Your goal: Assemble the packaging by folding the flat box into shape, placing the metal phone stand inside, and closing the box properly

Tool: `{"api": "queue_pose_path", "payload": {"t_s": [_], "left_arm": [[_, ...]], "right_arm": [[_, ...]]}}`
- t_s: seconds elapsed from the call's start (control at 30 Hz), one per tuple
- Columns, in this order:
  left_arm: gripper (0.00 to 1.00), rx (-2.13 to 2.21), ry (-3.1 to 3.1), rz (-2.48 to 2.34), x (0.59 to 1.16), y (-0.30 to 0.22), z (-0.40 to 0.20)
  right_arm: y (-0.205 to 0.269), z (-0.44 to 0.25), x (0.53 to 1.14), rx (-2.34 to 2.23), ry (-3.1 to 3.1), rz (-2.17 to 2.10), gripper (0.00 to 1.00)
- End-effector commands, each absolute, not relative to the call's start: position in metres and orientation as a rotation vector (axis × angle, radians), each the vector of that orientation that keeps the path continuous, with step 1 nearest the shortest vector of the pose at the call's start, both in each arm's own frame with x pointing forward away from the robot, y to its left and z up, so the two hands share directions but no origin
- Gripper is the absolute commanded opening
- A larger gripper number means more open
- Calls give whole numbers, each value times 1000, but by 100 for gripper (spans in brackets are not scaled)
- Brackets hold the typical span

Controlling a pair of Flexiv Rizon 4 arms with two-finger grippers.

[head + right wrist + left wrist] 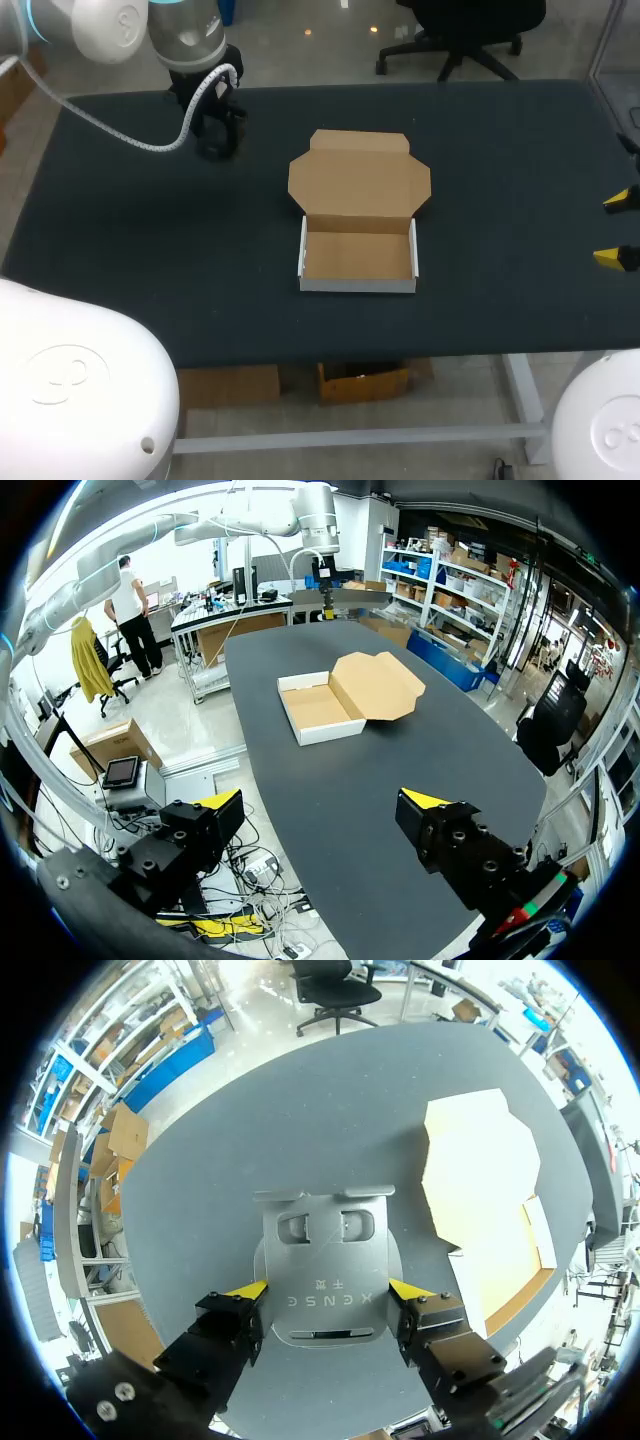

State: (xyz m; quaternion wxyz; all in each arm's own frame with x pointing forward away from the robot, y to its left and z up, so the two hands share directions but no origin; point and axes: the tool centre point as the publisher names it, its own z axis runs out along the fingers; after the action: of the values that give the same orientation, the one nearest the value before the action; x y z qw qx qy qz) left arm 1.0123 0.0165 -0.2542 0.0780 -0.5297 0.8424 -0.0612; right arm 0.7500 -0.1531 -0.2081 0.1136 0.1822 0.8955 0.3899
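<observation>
On the table [120, 220], the box [358, 255] lies open at centre; left jaws at ten o'clock pinch the stand [322, 1280]; right jaws at three o'clock are spread.

The left arm [185, 40] is entering at the frame's upper left, with the left gripper [325, 1292] clamping the metal phone stand [322, 1250] from both sides. The right gripper [618, 229] is hanging at the right edge, fingers wide apart.
</observation>
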Motion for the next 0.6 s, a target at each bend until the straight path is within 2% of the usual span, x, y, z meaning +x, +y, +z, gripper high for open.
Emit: {"api": "queue_pose_path", "payload": {"t_s": [0.03, 0.6], "left_arm": [[0, -1577, 2491, -162, 996, 1, -251], [0, -1570, 2479, -150, 964, -38, -259]], "right_arm": [[-154, -208, 749, 532, 2625, 1148, 100], [-153, -211, 752, 530, 2681, 1111, 100]]}}
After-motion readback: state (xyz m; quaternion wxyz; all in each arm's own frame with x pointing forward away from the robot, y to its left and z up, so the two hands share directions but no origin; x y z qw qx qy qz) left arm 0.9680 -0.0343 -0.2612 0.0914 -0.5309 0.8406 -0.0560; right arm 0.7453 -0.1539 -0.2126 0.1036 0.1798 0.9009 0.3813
